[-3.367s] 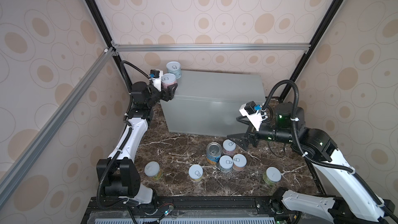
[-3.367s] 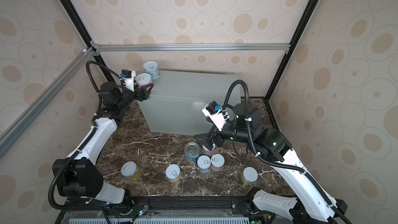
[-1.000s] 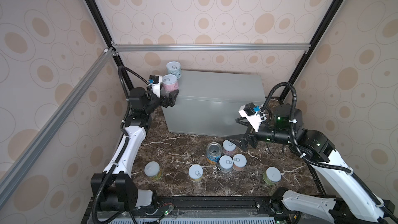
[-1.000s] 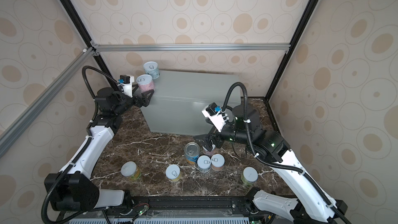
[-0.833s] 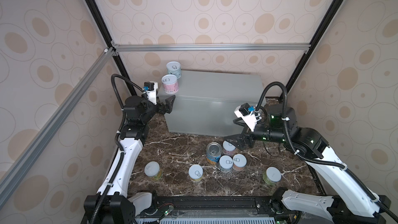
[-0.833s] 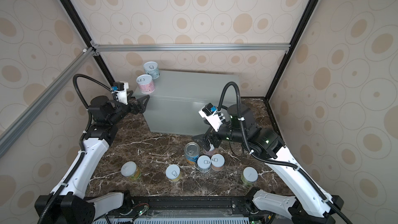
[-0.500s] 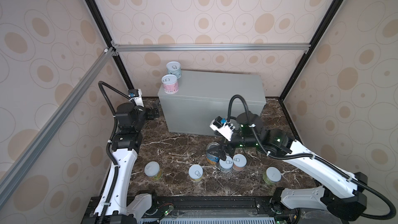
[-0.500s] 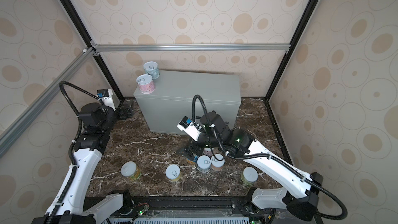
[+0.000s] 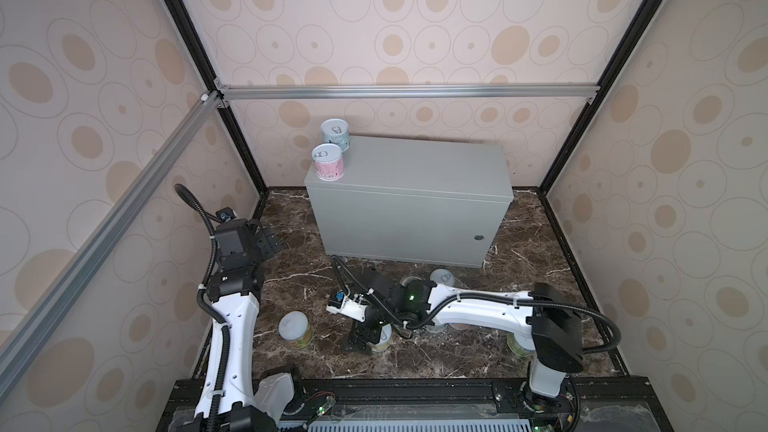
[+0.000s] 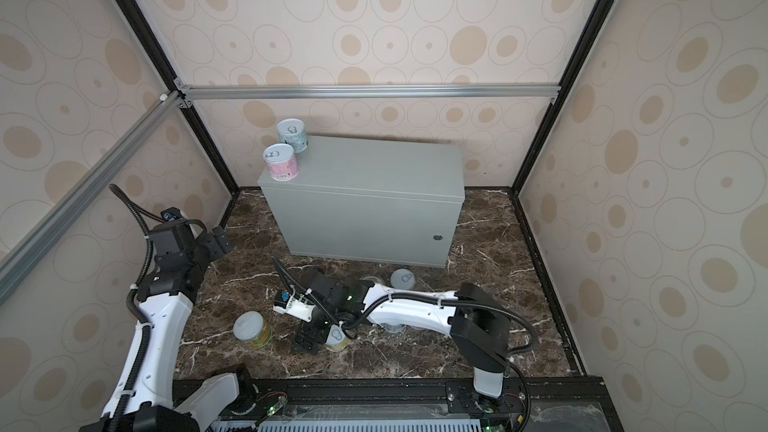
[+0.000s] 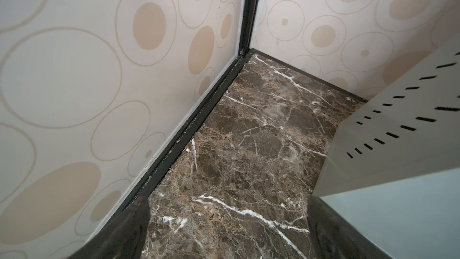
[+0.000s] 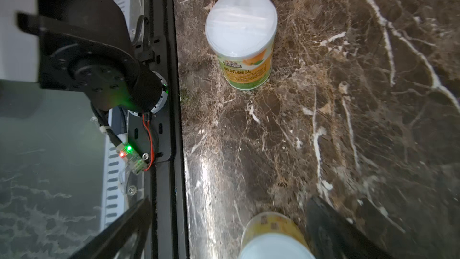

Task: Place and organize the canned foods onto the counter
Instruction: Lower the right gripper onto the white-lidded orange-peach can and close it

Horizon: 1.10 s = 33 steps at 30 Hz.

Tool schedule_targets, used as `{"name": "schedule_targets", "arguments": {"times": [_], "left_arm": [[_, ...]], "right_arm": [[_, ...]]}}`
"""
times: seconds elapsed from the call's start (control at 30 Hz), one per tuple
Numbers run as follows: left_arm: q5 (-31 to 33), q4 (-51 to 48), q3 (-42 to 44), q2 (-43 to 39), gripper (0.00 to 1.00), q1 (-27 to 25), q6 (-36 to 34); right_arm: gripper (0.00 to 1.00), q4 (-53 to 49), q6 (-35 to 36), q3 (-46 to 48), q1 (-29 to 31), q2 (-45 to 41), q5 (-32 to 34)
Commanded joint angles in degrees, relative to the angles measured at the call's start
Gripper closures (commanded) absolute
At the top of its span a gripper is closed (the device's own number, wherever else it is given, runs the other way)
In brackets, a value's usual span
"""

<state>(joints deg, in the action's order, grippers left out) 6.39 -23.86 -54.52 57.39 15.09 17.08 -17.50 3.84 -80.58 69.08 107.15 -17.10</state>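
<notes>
In both top views 2 cans, pink can (image 9: 328, 162) & pale blue can (image 9: 336, 135), are standing on the counter (image 9: 407, 222) along its top's left edge. The left gripper (image 9: 270, 242) is hanging off the counter's left end and the right gripper (image 9: 370, 342) is just left of a yellow can (image 9: 382, 336) well in front of the counter. Left wrist view is showing fingers (image 11: 119, 232) apart w/ only marble floor (image 11: 249, 145) btwn them, beside the counter's slotted side (image 11: 398, 130); right wrist view is showing fingers (image 12: 331, 232) spread wide w/ the yellow can (image 12: 273, 235) beyond them, not clamping it.
</notes>
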Motion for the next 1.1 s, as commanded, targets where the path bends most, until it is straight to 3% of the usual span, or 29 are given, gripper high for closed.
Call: {"name": "schedule_targets", "arguments": {"times": [0.0, 0.43, 0.77, 0.97, 1.07], "left_arm": [[-1.2, -1.0, -0.2, -1.2, 0.02, 0.4, 2.0], [-3.6, -0.3, -1.0, -0.1, 0.02, 2.1, 3.5], [-4.0, 0.0, -1.2, 0.1, 0.02, 2.3, 3.5], [-5.3, 0.8, -0.7, 0.2, 0.02, 2.3, 3.9], [-9.2, 3.0, 0.4, -0.2, 0.02, 2.3, 4.0]], "right_arm": [[0.0, 3.8, 3.1, -6.7, 1.1, 5.2, -3.0], [0.0, 11.5, -0.1, -22.0, 1.7, 22.6, -6.1], [0.0, 12.5, -2.1, -32.7, 2.1, 32.3, -2.1], [0.16, 17.1, -3.0, -26.8, 1.9, 28.5, 3.3], [0.24, 19.0, -3.6, -22.0, 1.4, 24.8, 5.0]]}}
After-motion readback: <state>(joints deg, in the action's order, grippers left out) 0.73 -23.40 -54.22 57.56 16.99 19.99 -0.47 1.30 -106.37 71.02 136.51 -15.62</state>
